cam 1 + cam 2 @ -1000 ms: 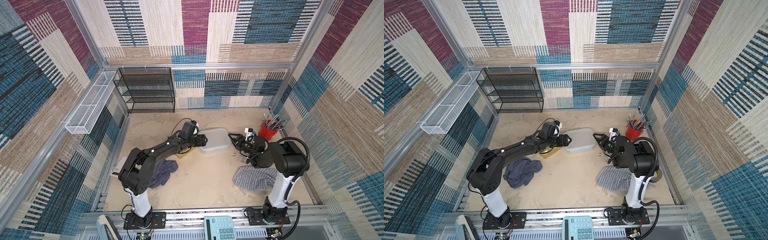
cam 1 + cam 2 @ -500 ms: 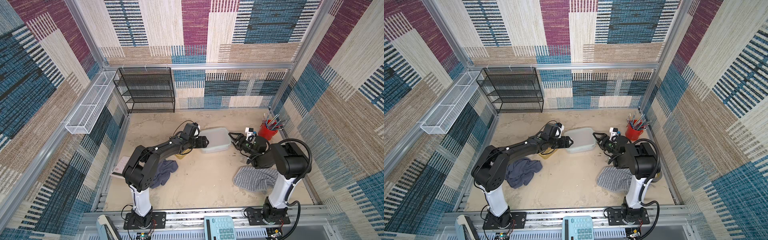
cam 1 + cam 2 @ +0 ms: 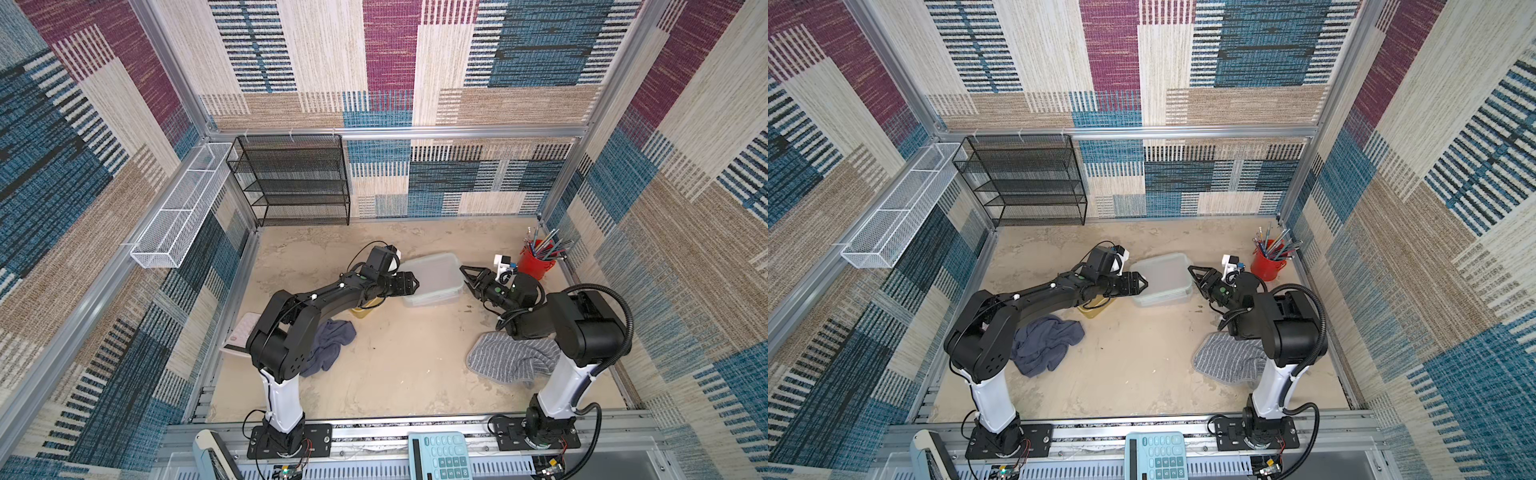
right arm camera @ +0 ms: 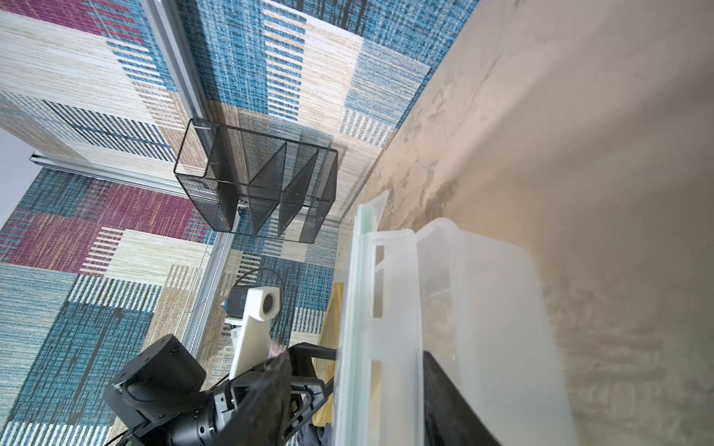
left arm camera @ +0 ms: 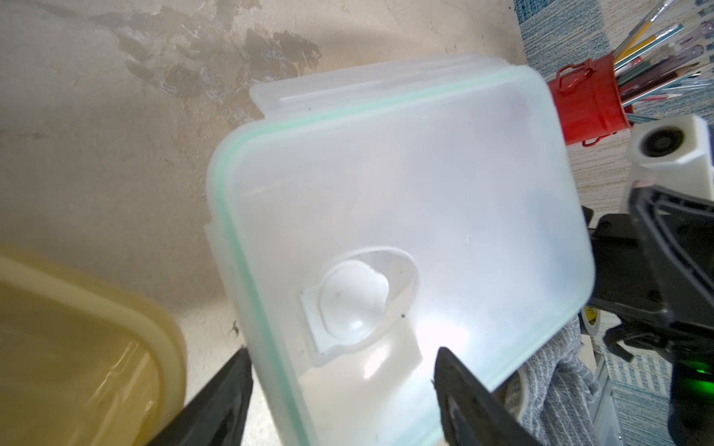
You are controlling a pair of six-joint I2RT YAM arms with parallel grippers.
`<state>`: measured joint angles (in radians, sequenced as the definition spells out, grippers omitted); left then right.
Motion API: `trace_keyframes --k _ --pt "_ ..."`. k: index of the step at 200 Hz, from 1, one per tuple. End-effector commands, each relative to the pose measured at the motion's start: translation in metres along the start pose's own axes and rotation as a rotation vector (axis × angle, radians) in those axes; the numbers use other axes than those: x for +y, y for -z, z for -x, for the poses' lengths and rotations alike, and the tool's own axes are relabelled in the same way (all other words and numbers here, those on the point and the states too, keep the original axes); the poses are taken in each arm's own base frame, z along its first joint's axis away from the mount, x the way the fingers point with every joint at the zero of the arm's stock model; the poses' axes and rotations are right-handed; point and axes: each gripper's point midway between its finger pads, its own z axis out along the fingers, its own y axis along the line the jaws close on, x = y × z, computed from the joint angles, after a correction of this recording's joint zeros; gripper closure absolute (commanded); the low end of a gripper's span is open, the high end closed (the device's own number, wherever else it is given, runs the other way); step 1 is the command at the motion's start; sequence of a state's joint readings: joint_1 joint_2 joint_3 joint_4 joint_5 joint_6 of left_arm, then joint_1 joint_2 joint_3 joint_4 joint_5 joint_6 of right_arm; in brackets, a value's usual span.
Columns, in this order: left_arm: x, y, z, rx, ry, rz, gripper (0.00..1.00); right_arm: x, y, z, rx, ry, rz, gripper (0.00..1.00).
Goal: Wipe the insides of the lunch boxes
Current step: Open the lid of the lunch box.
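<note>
The clear lunch box [image 3: 432, 279] [image 3: 1162, 277] lies mid-table with its green-sealed lid [image 5: 405, 216] on. My left gripper [image 3: 414, 283] [image 3: 1144, 285] [image 5: 342, 349] is open at its left end, one finger [image 5: 228, 394] beside the box edge and one over the lid. My right gripper [image 3: 463, 271] [image 3: 1191, 270] [image 4: 353, 353] is open at the right end, its jaws on either side of the lid rim and the latch flap [image 4: 394, 309]. The amber lunch box [image 3: 362, 311] [image 5: 77, 347] sits mostly hidden under my left arm.
A red pen cup [image 3: 536, 266] stands behind my right arm. A grey striped towel [image 3: 511, 357] lies at front right, a dark blue cloth [image 3: 330, 345] at front left. A black mesh rack [image 3: 299, 178] and a white wire basket [image 3: 178, 212] line the back left. Calculators [image 3: 440, 457] lie along the front rail.
My left arm has reached a little farther toward the clear lunch box. My right jaws have narrowed around the lid's edge. The box has hardly moved.
</note>
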<state>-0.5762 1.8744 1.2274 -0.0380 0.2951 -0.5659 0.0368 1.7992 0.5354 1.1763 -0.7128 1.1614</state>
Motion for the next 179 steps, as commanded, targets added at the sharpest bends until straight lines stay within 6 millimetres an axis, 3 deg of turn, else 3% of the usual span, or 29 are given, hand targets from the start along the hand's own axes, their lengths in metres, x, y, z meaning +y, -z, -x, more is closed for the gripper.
trace_keyframes --k 1,83,139,179 --pt "-0.009 0.000 0.008 -0.020 -0.004 -0.034 0.24 0.011 0.002 0.002 -0.002 0.013 0.022 0.48" --pt "-0.013 -0.004 0.006 -0.021 0.025 -0.081 0.24 0.032 0.009 -0.004 0.013 -0.010 0.099 0.71" --pt "-0.015 0.001 0.009 -0.033 0.024 -0.082 0.24 0.047 0.015 0.000 -0.008 0.016 0.093 0.78" --pt "-0.016 0.006 0.012 -0.045 0.024 -0.083 0.24 0.046 0.015 -0.003 -0.012 -0.008 0.054 0.82"
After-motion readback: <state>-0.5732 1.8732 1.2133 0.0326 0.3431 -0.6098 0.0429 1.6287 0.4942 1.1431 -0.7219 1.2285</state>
